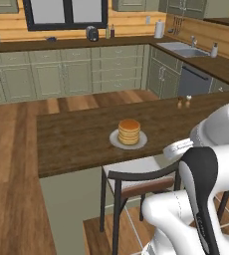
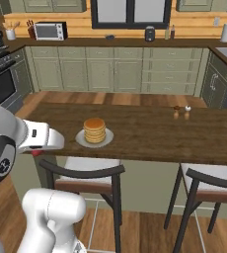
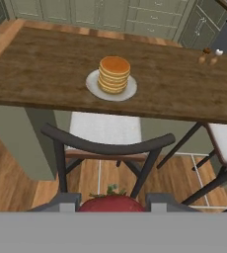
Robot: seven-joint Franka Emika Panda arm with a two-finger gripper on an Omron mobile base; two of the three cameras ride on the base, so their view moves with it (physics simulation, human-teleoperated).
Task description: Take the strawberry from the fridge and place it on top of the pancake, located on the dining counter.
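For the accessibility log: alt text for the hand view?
The tool holds a red strawberry above a dark-framed stool. Ahead, a pancake stack sits on a plate on the dark wooden dining counter.

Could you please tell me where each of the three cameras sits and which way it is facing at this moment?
Left base view: behind the arm to its left, looking forward and down over the dining counter; white arm links at lower right.
Right base view: behind the arm to its right, same direction; arm at lower left.
Hand view: on the hand, looking along the gripper that holds the strawberry, over a stool toward the counter.
All three share the pancake on its plate.
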